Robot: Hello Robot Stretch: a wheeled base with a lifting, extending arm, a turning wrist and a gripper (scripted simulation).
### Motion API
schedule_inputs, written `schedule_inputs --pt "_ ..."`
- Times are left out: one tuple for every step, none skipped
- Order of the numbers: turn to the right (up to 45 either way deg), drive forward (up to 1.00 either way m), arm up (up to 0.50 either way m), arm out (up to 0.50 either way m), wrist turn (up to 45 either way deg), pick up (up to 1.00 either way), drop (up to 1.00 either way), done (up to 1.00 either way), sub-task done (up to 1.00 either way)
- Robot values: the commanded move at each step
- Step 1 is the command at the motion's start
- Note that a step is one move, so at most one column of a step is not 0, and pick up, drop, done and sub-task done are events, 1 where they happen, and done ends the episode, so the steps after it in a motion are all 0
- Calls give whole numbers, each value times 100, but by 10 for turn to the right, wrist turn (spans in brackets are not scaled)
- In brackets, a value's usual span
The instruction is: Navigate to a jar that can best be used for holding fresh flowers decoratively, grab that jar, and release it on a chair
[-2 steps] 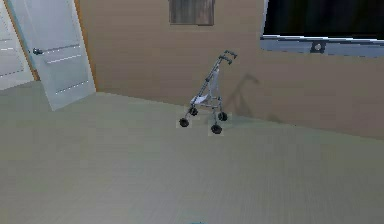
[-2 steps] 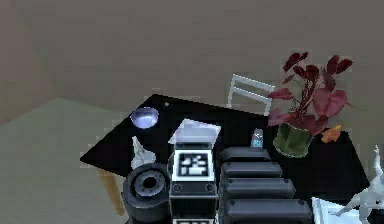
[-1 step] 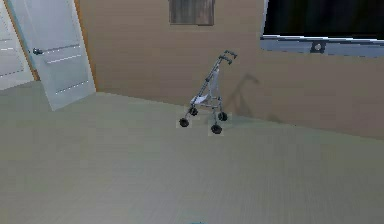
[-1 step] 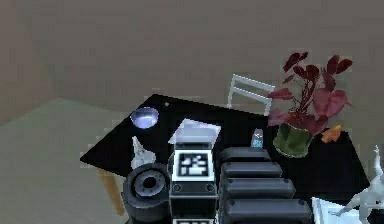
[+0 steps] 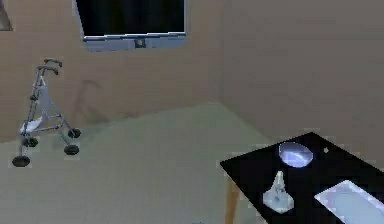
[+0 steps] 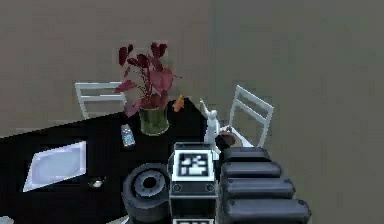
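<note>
The black table (image 6: 60, 140) took up most of the arm side view's lower half. On the tan wall (image 5: 270, 60) ahead hung a dark television (image 5: 131, 20), and below it, toward the forward view's left, a wheeled walker (image 5: 44, 112) stood on the pale floor (image 5: 150, 165). My arm (image 6: 262, 185) rose from the arm side view's bottom edge as a stack of dark square segments. Two white chairs stood at the table's far side: the first chair (image 6: 98, 97) just left of the red-leaved plant (image 6: 146, 72), the second chair (image 6: 252, 112) toward the view's right. My claw (image 6: 150, 190) showed as a dark round body left of a white marker square (image 6: 195, 163), with tabletop behind it. Its fingers I could not make out (they were lost against the black top), so I could not tell how they stood or whether I held anything. The jar (image 6: 154, 122), glassy and greenish, stood upright on the table's far part between the two chairs, holding that plant. A white tray (image 6: 55, 165) lay toward the left, a white figurine (image 6: 212, 125) stood right of the jar, a small remote (image 6: 128, 135) just left of it.
</note>
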Motion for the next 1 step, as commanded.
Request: schedule_inputs --pt "-450 0 0 0 0 0 0 0 0"
